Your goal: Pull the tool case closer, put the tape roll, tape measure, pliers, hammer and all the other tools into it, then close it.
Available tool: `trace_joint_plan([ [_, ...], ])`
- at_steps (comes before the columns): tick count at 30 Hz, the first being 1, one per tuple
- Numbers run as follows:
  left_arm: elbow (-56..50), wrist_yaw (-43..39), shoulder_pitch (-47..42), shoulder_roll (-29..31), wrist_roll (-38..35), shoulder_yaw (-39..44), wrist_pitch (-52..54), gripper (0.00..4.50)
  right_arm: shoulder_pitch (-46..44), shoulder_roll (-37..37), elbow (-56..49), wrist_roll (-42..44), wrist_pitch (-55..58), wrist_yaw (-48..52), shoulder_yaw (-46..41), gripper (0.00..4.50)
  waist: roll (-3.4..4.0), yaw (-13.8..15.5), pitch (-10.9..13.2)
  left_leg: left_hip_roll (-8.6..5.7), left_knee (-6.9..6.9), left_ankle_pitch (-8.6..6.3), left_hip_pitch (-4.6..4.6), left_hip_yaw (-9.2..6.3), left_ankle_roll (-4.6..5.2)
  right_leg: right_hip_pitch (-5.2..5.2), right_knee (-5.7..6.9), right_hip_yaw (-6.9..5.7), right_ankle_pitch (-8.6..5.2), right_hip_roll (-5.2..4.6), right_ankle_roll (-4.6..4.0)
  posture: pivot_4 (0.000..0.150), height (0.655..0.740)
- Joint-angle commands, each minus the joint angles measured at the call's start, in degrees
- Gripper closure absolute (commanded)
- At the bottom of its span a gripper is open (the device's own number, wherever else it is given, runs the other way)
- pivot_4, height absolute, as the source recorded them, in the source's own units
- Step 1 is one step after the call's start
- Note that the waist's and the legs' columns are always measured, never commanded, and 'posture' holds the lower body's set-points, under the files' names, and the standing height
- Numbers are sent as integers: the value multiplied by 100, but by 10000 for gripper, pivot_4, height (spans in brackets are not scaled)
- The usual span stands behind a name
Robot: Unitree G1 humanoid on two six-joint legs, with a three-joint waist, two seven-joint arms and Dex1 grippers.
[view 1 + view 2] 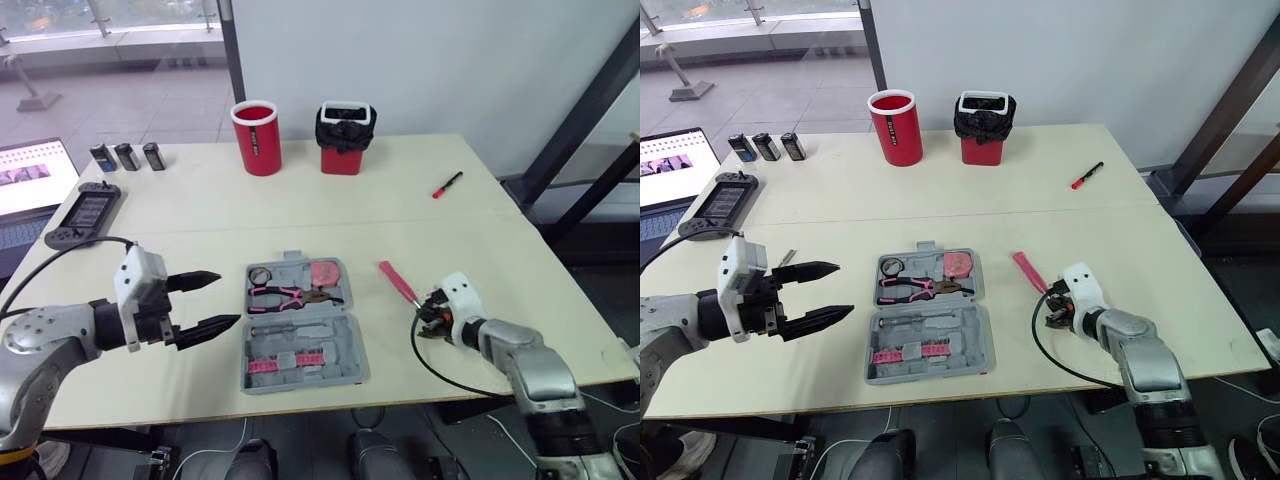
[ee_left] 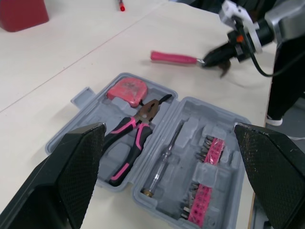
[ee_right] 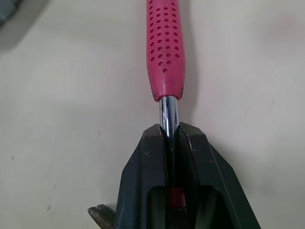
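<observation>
A gray plastic tool case [image 1: 350,335] lies open and flat on a pale table, its two halves side by side, one farther from the robot and one nearer. The far half holds pliers [image 1: 285,295] with pink and black handles, a pink tape measure [image 1: 323,272] and a small round item. The near half holds a slim screwdriver [image 2: 164,160] and rows of pink bit holders [image 1: 285,362].

To the right of the case is a hammer [image 1: 398,283]. It has a pink rubber handle dotted with small holes and a shiny metal shaft. Its long axis runs diagonally: the free end of the handle points away from the robot and toward the case's far right corner, and the head end points away from the case. The right gripper [image 3: 169,131] is clamped on the bare shaft just below the pink grip, fingers pressed together around it. Whether the handle rests on the table or is just above it cannot be told.

To the left of the case, the left gripper [image 1: 228,298] hovers with its two black fingers spread wide apart, holding nothing, tips pointing at the case.

Beyond the case stand a red cup [image 1: 257,137] and a red bin [image 1: 346,138] lined with a black bag. A red pen [image 1: 447,185] lies beyond the case to the right.
</observation>
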Motion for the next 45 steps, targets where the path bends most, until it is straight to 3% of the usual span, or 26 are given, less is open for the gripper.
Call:
trace_joint_plan([
  [1,156,-178,14,108,91,142,-223,0,-669,-560,-742,-90,-432,953,626,44510,2,0,1,0,0,0,0,0,0,-2,2,0,0,0,0,1500,7400],
  [9,302,-292,136,145,234,184,-371,0,-2178,-1161,-1367,494,42,2958,1591,44510,2,38,2,19,-11,-1,-13,-3,1,-8,-8,-1,-5,20,6,1500,7400],
  [16,112,-321,694,106,312,364,-502,0,-3050,-1257,-1329,86,381,3729,2795,44510,1,19,2,30,-8,-1,-13,-1,1,-17,-8,-1,1,28,-6,1500,7400],
  [26,-179,-1,1177,-149,-24,707,-343,0,-3744,-490,-850,-861,222,3668,3964,44510,-2,25,0,56,-5,-1,-22,13,0,-66,34,5,12,54,-32,1500,7400],
  [32,-331,-104,1476,-70,137,699,-398,0,-3865,-105,-489,-1248,112,3702,4350,44510,-1,3,1,57,-4,-1,-22,16,0,-69,36,8,13,56,-33,1500,7400],
  [45,-329,-338,1826,55,568,520,-709,0,-3694,530,38,-1659,65,3684,4507,44510,-1,9,1,59,-5,-1,-22,17,0,-71,37,8,13,57,-34,1500,7400],
])
